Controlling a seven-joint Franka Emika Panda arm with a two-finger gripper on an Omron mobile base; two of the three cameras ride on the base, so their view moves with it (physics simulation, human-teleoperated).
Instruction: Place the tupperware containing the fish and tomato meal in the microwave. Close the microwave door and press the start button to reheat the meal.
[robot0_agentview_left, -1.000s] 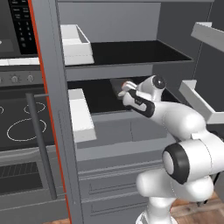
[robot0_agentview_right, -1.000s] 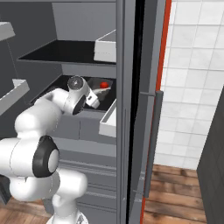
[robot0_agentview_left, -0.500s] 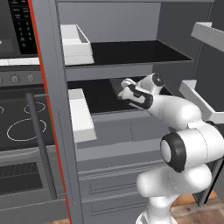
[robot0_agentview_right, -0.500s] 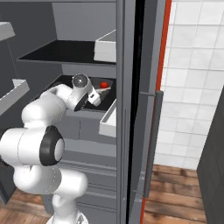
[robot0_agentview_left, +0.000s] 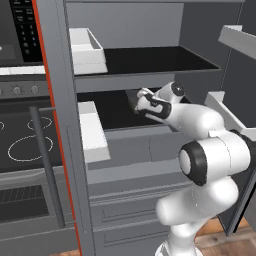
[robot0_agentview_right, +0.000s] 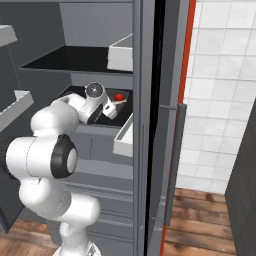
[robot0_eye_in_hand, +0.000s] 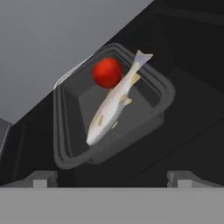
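One tupperware (robot0_eye_in_hand: 111, 109) sits on the dark lower shelf (robot0_agentview_left: 115, 107) of the open cabinet, holding a red tomato (robot0_eye_in_hand: 107, 72) and a pale fish (robot0_eye_in_hand: 114, 101) lying side by side. Just short of it hangs the pincer (robot0_eye_in_hand: 111, 177), its fingers spread wide and grasping nothing. White bins (robot0_agentview_left: 90, 50) stand at the shelves' left ends, and the tall grey, red-edged door (robot0_agentview_left: 62, 120) rises at that side between the shelves and the oven (robot0_agentview_left: 22, 150).

Flat, even rendered light in both base views, no glare or hard shadows. Shelf interior (robot0_agentview_left: 165, 60) reads near black. Hand view dim and low-contrast; tomato (robot0_eye_in_hand: 107, 73) stands out. Slightly soft throughout, no edge distortion.
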